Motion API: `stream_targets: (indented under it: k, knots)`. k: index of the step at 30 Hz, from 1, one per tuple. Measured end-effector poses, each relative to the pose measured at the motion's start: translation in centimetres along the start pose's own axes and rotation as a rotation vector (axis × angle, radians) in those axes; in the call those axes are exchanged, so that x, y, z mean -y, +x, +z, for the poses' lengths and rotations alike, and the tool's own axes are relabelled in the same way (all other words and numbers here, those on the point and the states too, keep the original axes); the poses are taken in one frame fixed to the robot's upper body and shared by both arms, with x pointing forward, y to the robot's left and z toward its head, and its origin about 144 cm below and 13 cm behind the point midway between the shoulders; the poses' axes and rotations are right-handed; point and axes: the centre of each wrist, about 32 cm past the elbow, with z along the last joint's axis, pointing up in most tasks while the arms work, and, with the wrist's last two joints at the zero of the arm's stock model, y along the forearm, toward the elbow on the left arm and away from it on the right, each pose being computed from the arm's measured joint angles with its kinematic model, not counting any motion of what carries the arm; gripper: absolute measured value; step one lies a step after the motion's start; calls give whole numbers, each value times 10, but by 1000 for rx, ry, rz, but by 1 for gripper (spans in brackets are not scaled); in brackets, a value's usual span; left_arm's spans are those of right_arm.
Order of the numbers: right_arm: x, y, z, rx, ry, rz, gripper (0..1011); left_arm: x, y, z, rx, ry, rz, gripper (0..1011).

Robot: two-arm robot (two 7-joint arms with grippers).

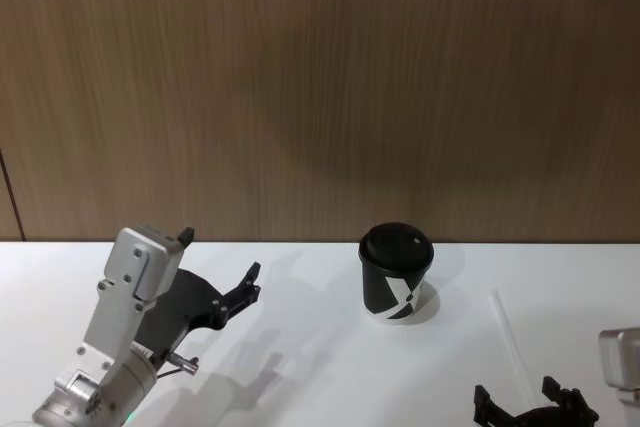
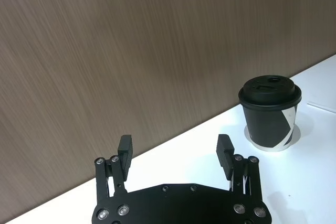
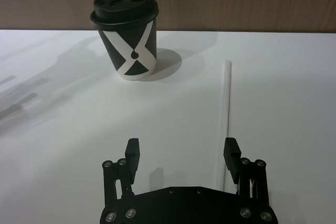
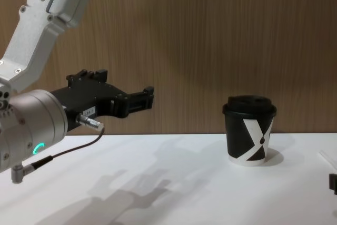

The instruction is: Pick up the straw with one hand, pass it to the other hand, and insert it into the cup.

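The right tool (image 3: 181,148), fingers apart, should centre over the straw (image 3: 226,103) lying on the bench (image 3: 63,129) before closing gently near its middle; the left tool (image 2: 176,148), also apart, hovers aside.

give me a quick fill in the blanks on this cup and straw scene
The straw lies flat on the table, on the ____ side of the cup.
The cup stands upright with its black ____ on.
The right hand sits low by the straw, fingers ____.
The left hand, raised over the table, holds ____.
Missing: right; lid; open; nothing.
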Motion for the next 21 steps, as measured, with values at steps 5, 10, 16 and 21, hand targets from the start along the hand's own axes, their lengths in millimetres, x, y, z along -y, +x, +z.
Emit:
stream_targets:
  k: [5,10,16,21]
  knots:
    - [0,-1,0,-20,-14,-4,1001,0,0,0,0,0,0,1003]
    - [-1,0,1,-36,-21,-10,1001,0,0,0,0,0,0,1003]
    - [-3,2,1,-51,-28,-18,1001,0,0,0,0,0,0,1003]
    - [-4,4,0,-57,-37,-20,1001,0,0,0,0,0,0,1003]
